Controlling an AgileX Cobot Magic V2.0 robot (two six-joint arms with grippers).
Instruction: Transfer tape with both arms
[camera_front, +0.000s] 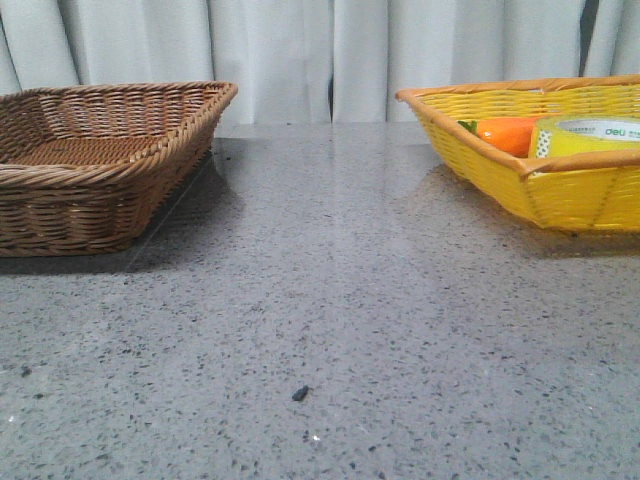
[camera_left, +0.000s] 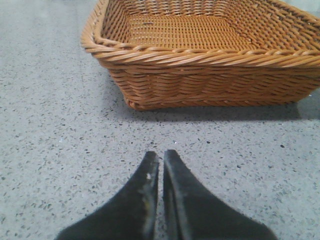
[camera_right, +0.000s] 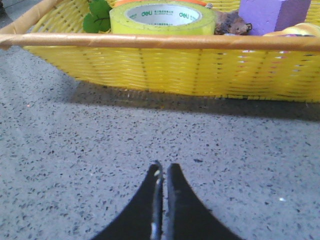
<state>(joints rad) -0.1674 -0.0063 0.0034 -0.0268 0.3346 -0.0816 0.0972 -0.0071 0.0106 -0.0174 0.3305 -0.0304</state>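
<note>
The tape (camera_front: 590, 136) is a wide yellow roll with a white core and green "deli" print. It lies flat in the yellow basket (camera_front: 560, 195) at the right, beside an orange carrot (camera_front: 508, 134). It also shows in the right wrist view (camera_right: 162, 19), behind the basket's near rim (camera_right: 160, 41). My right gripper (camera_right: 163, 167) is shut and empty, low over the table in front of that basket. My left gripper (camera_left: 161, 155) is shut and empty, over the table in front of the brown wicker basket (camera_left: 210, 75). Neither gripper shows in the front view.
The brown wicker basket (camera_front: 100, 175) stands at the left and holds nothing I can see. The yellow basket also holds a purple block (camera_right: 272, 14), a green leafy piece (camera_right: 97, 17) and a small brown object (camera_right: 231, 24). A grey speckled table (camera_front: 320, 330) and a curtain behind.
</note>
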